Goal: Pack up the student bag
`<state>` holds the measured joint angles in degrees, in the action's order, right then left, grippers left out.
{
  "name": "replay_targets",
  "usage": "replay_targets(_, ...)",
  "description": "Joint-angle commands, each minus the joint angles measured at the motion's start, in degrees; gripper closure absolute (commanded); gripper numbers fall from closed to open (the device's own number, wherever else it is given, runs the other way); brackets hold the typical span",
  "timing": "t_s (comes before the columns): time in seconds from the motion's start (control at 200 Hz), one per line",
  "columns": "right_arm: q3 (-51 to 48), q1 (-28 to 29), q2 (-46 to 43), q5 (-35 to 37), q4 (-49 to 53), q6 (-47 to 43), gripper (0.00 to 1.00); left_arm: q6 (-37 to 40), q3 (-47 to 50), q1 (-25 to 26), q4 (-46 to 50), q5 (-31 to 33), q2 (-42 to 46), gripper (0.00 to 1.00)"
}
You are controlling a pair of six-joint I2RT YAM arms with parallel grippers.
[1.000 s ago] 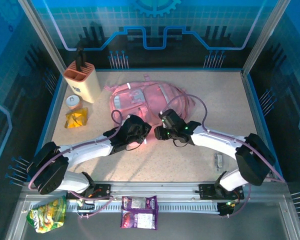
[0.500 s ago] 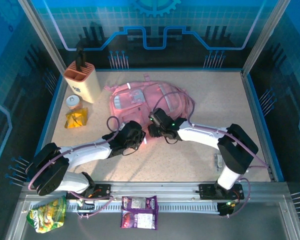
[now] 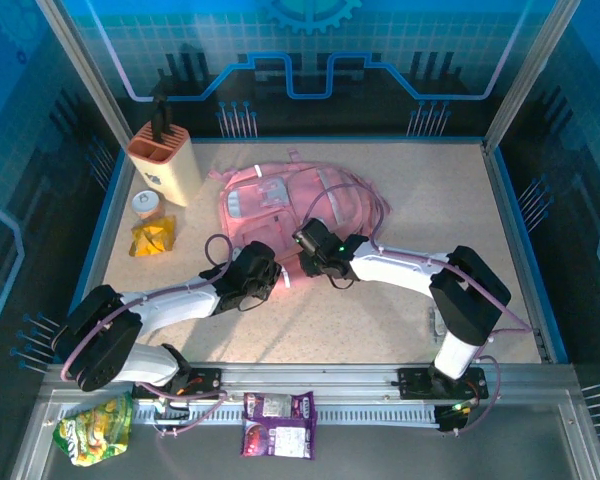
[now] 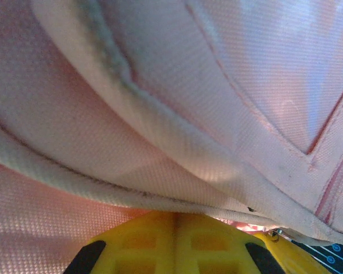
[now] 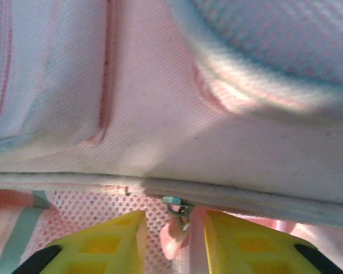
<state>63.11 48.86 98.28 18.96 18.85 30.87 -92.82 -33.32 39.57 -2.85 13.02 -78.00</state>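
Bag (image 3: 280, 205) lies directly ahead of both grippers. Left gripper (image 4: 176, 216) is closed tight, apparently pinching the hem; hold it taut. Right gripper (image 5: 174, 222) is narrowly open, zip pull (image 5: 179, 205) between its fingers — centre the pull, close fully, then draw along the zip.

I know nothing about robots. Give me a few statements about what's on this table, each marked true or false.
1. The pink fabric backpack lies on the speckled table. True.
2. The right arm's yellow fingers stand apart, with a zip pull between them. True.
3. The left arm's yellow fingers are spread wide. False: they are shut together, against the pink fabric.
4. The purple snack packet lies on the backpack. False: it lies on the grey front ledge, near the arm bases.
5. The tan slotted holder stands near the table's far left corner. True.
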Motion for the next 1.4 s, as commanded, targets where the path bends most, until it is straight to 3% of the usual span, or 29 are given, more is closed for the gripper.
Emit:
replay_targets(0.0, 0.18, 1.0, 0.85, -1.81, -1.42, -0.46, 0.64, 1.15, -0.87, -0.77, 1.86, 0.38, -0.67, 0.95)
replay_targets(0.36, 3.33, -0.42, 5.29, -0.57, -1.69, -1.77, 0.72, 0.66, -1.09, -0.24, 1.84, 0.77, -2.07, 0.94)
replay_targets(0.575, 3.38, -0.42, 2.94, 3.29, 0.62, -2.85, 0.9, 1.05, -1.13, -0.89, 4.87, 2.8, -2.67, 0.9)
replay_targets(0.735, 0.59, -0.9, -1.73, 6.44, 4.97, -4.8, 1.0, 2.09, 0.65, -4.24, 3.45, 0.43, -4.15, 0.88)
replay_targets(0.88, -6.37, -5.12, -6.37, 6.42, 4.83, -6.21, 1.0, 4.66, 0.43, -7.96, 3.57, 0.27, -5.65, 0.88)
replay_targets(1.011, -9.96, -11.91, -11.14, 0.32, 3.81, -6.61, 1.0, 8.49, -1.15, -12.0, 5.32, -0.7, -5.88, 0.87)
replay_targets(1.101, -12.01, -13.48, -14.33, 1.19, 2.86, -8.19, 1.0, 12.71, -3.3, -14.56, 6.11, -1.65, -5.76, 0.85)
replay_targets(1.246, -12.35, -11.85, -15.37, -1.41, 4.54, -8.85, 1.0, 17.37, -9.05, -17.21, 8.81, -3.75, -7.22, 0.81)
replay_targets(1.396, -12.38, -2.95, -16.31, -2.48, 3.23, -6.32, 1.0, 19.06, -14.23, -17.31, 4.23, -7.29, -10.69, 0.76)
